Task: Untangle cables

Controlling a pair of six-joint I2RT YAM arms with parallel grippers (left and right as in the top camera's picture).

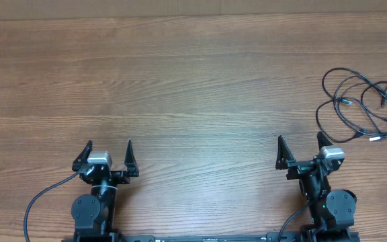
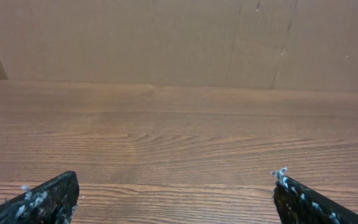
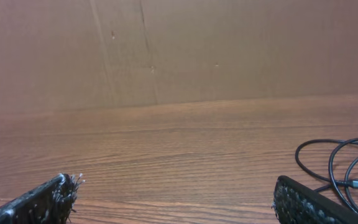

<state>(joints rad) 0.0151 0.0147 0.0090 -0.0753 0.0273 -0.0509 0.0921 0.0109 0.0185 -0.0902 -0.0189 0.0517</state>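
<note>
**Overhead view.** Wooden table [image 1: 180, 87], grain running L–R. The cables [image 1: 365, 104] are thin black cords in a loose tangle of overlapping loops near the table's right edge, abt midway btwn its far and near edges. Several loops cross one another, so single cords cannot be told apart. A silvery plug [image 1: 373, 139] sticks out at the near side of the tangle; other small plug ends lie within the loops.

Left claw [image 1: 109, 146]: at the near edge, L of centre, fingers spread wide apart, gripping nothing, pointing toward the far edge. Right claw [image 1: 301, 141]: at the near edge, R of centre, fingers likewise wide apart, gripping nothing. The tangle lies beyond the right claw and to its R, not touching it. The two claws sit well apart from each other.

**Left wrist view.** Two black fingertips [image 2: 48, 199] show at the lower corners w/ bare wood btwn them. A brown board [image 2: 166, 37] stands along the table's far edge.

**Right wrist view.** The right claw's black fingertips [image 3: 45, 199] show wide apart at the lower corners. Part of the cable loops appears at the R side, flat on the wood just beyond the R fingertip, w/ the silvery plug lying among them. The brown board again closes the far edge.
</note>
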